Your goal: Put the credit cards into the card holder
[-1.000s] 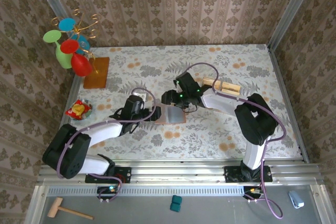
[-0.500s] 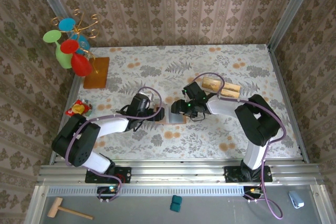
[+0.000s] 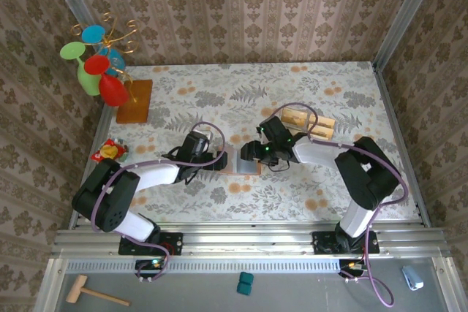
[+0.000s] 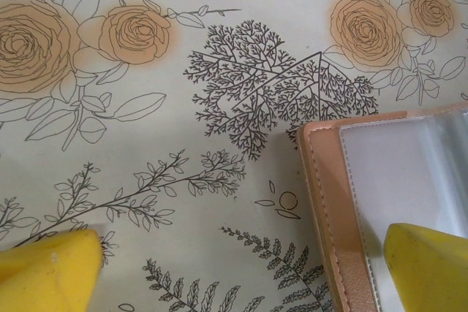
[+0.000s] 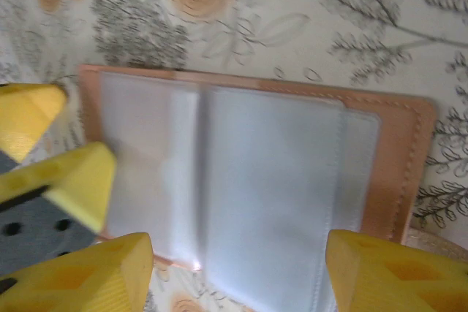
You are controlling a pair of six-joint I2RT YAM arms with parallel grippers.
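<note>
The card holder (image 3: 242,161) lies open mid-table, tan leather with clear sleeves (image 5: 248,202) facing up. My left gripper (image 3: 221,159) is open at its left edge. In the left wrist view one yellow finger (image 4: 430,267) hangs over the sleeve (image 4: 409,166) and the other (image 4: 45,269) over bare cloth, with the left gripper (image 4: 241,275) low above the stitched edge (image 4: 322,202). My right gripper (image 3: 253,153) is open just over the holder, and the right gripper (image 5: 241,277) has its fingertips either side of the sleeves. Tan-gold credit cards (image 3: 307,120) lie behind the right arm.
A stand of coloured cups (image 3: 99,63) rises from an orange-brown board (image 3: 135,100) at the back left. A red and yellow toy (image 3: 110,153) sits by the left edge. Patterned walls close in the table on three sides.
The right gripper has come nearer and to the right, down over the open holder. The left gripper has stayed at the holder's left edge.
</note>
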